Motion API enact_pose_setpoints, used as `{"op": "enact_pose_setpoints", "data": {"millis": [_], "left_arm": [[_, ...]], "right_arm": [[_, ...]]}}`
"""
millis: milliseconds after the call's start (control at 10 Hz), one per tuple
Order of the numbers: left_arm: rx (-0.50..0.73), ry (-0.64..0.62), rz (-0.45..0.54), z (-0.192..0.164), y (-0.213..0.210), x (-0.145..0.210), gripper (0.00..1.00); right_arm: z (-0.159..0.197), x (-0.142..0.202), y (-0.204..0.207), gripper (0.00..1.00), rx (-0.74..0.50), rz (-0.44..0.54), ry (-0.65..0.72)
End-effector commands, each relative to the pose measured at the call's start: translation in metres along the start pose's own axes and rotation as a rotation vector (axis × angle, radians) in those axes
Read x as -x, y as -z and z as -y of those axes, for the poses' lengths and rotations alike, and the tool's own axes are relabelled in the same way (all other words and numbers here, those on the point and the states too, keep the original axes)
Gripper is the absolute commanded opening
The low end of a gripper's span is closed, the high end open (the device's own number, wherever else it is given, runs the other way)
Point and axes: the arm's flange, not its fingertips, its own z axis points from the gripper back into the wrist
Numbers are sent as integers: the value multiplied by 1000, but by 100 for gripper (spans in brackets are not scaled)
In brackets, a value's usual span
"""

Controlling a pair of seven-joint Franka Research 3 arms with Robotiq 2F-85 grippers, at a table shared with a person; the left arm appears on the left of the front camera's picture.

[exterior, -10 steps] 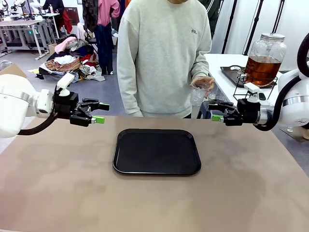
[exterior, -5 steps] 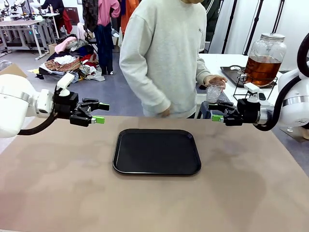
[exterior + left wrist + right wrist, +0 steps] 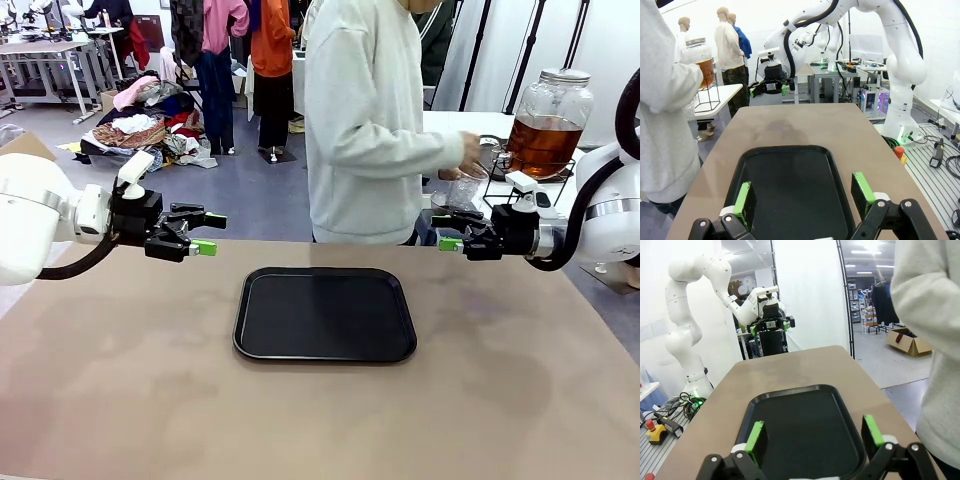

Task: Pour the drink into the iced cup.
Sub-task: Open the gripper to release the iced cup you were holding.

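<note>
The drink [image 3: 541, 143] is amber liquid in a big glass jar with a tap, on a wire stand on the white side table at the far right. A person stands turned toward it and holds a clear cup [image 3: 466, 189] close to the jar; I cannot make out ice in it. My left gripper [image 3: 210, 233] hovers open above the table's left side. My right gripper [image 3: 443, 231] hovers open at the right, just below the cup. In the wrist views the left gripper [image 3: 803, 195] and right gripper [image 3: 813, 434] both hold nothing. The jar [image 3: 700, 62] is half hidden by a sleeve.
A black tray [image 3: 325, 272] lies bare at the table's middle, between the two grippers, and also lies below the fingers as the tray [image 3: 790, 170] and the tray [image 3: 800, 410]. The brown tabletop [image 3: 150, 380] stretches wide around it. A dark tray [image 3: 480, 150] sits on the side table.
The person has turned from facing the table toward the side table on the right, carrying the cup over to the jar. Both arms have stayed still and open.
</note>
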Motion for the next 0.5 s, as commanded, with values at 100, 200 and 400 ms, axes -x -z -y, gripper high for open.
{"op": "enact_pose_setpoints", "data": {"millis": [100, 200, 400], "left_arm": [[0, 2, 1, 1, 0, -1, 100], [0, 2, 1, 1, 0, -1, 100], [0, 2, 1, 1, 0, -1, 100]], "right_arm": [[0, -2, 0, 100, 0, 0, -1], [0, -2, 0, 100, 0, 0, -1], [0, -2, 0, 100, 0, 0, -1]]}}
